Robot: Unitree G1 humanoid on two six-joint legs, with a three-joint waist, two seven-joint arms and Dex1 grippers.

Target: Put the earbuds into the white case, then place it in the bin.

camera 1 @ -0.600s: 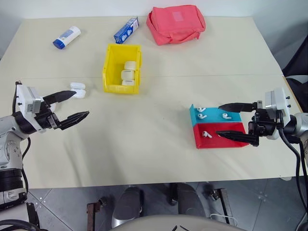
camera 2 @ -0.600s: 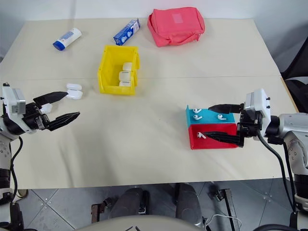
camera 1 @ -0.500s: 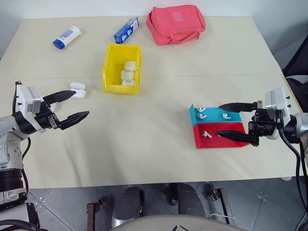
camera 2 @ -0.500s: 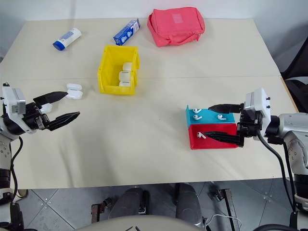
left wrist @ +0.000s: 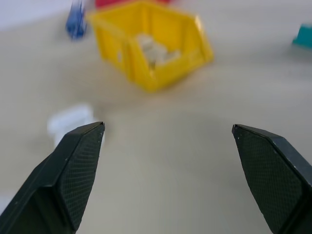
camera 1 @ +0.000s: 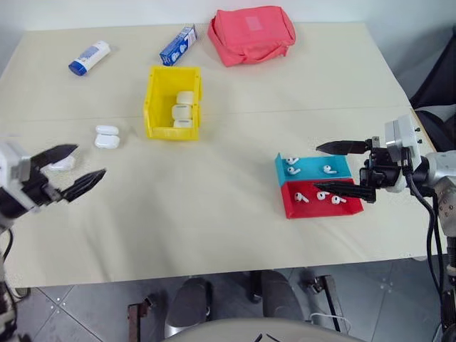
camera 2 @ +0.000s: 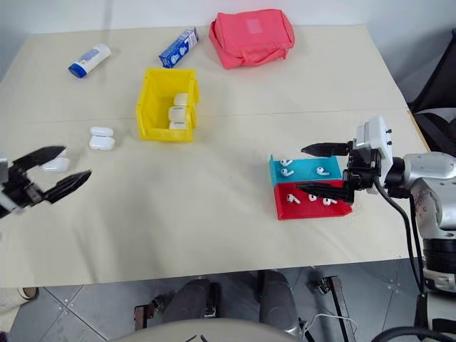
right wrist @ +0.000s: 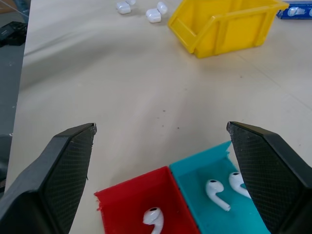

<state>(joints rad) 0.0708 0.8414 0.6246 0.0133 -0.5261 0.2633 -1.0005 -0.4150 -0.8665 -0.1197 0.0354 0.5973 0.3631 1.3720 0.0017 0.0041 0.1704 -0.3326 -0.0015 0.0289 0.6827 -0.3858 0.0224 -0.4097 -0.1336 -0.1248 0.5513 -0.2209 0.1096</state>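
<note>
Bench [camera 1: 235, 214] carried everything. Red pouch [camera 1: 251, 33] sat at the far edge, middle. Blue-white carton [camera 1: 178, 45] was just left of it, and the white-and-blue tube [camera 1: 89, 57] lay near the far-left corner.

Yellow bin [camera 1: 152, 102] stood left of centre, toward the far edge, with three white cases stacked inside [camera 1: 184, 110].

Red-and-teal tray [camera 1: 313, 209] sat right of centre, nearer the front edge. Earbuds [camera 1: 310, 169] lay in it: three in the teal half, three in the red half.

An open white case [camera 1: 107, 136], lid and body side by side, lay on the bench just left of the bin. Another white item [camera 2: 54, 164] lay near the left edge; can't tell what it was.

Right gripper [camera 1: 345, 169] was spread wide, holding nothing. It hung at the tray's right side, pointing left. One finger was over the teal half's far rim, the other over the red half, earbuds just beside the tips. Contact can't be judged.

Left gripper [camera 1: 71, 169] was wide open too, empty, at the left edge. The other white item sat by its far finger. The open case was near, further in, and the bin beyond them.
</note>
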